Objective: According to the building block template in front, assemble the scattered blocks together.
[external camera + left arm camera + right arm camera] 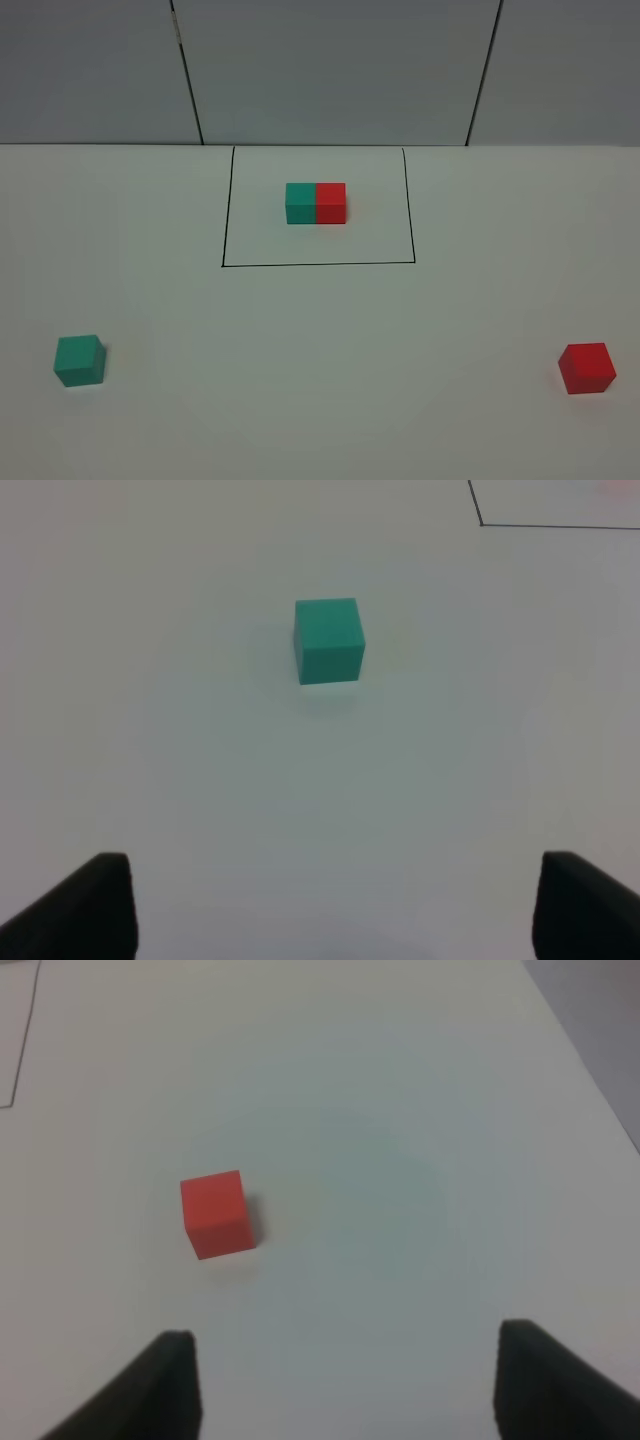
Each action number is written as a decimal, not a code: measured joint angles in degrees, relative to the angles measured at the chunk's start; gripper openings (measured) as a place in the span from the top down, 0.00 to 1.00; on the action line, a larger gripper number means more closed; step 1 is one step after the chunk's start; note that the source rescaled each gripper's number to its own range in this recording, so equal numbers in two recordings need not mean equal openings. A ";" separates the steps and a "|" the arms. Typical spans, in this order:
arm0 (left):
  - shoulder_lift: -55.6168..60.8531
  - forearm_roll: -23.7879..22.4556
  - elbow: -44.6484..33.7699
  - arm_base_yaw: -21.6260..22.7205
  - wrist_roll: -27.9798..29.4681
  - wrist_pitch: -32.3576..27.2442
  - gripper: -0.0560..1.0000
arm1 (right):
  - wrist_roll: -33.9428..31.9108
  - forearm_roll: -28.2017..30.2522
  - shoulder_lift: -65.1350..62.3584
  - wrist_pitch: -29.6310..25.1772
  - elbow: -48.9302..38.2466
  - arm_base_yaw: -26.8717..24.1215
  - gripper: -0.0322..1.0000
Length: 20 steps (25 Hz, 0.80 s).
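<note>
Seen from the high camera, at the far middle of the white table (pixel 320 430): the building block template (pixel 316 203), a teal-green cube and a red cube pressed side to side into one short bar, green half to the left, red half to the right, both matte, plain and equal in size. Framed by a thin black rectangle (pixel 318 265) drawn on the table top, with white margin all round the bar inside the line. Behind the template, past the table's far edge: grey wall panels (pixel 330 70) split by dark seams. Nearer the camera than the template and far off to its left, outside the line: the loose green cube (pixel 79 360), turned slightly out of square with the bar. Likewise nearer and far off to the template's right: the loose red cube (pixel 586 367), also a little turned. Well apart from each other, and parted from the template by white table top and the drawn line alone. Left tool (pixel 332 865) poised above the table short of the green cube, dark fingers (pixel 90 910) spread wide, gripping nothing, the cube ahead of the gap and about level with its middle, untouched. Right tool (pixel 345 1332) likewise spread and gripping nothing, the red cube ahead of it, closer to one finger's line than the other's, untouched.
</note>
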<state>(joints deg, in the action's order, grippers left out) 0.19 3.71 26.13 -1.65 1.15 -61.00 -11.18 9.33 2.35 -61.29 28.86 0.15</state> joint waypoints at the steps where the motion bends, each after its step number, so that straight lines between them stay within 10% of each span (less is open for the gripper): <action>1: 0.00 0.00 0.00 0.00 0.00 0.00 0.19 | 0.00 0.00 0.00 0.00 0.00 0.00 0.41; 20: 0.00 0.00 0.00 0.00 0.00 0.00 0.19 | 0.00 0.00 0.00 0.00 0.00 0.00 0.41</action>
<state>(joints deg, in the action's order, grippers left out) 0.19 3.71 26.13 -1.65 1.15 -61.00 -11.18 9.33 2.35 -61.29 28.86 0.15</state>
